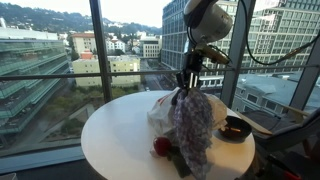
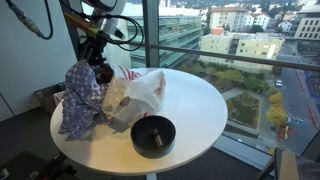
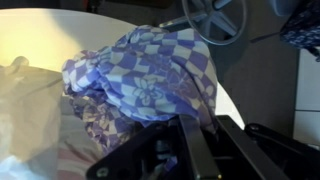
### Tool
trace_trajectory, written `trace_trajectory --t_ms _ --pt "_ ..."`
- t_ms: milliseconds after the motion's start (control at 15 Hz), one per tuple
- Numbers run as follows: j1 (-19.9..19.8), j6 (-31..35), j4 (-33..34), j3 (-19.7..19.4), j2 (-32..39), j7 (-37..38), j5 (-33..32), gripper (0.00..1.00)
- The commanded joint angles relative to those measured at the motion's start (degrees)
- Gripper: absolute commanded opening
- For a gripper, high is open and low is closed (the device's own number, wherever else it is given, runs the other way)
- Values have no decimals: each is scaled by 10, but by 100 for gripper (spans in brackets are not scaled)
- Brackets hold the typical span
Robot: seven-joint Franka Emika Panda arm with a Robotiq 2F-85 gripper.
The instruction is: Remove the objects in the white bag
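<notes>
Jaws are clamped shut on the purple-and-white cloth (image 1: 193, 130), which hangs from the gripper (image 1: 185, 88) with the white bag (image 1: 160, 108) at its nine o'clock. The cloth looks out of the bag; the next move is to carry it aside and release it.

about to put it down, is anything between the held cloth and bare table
Yes, dark leaves under the cloth's lower end. The gripper holds the cloth up beside the white bag. Its lower end hangs by a small red item on the table; the black bowl sits opposite.
</notes>
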Motion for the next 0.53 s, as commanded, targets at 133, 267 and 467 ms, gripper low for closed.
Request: trace_trajectory --t_ms 133,267,467 --pt "-40 -3 10 14 -31 -57 117 5" --pt "-42 52 5 15 -43 -81 94 5" --pt "-43 116 1 17 -56 -113 72 5"
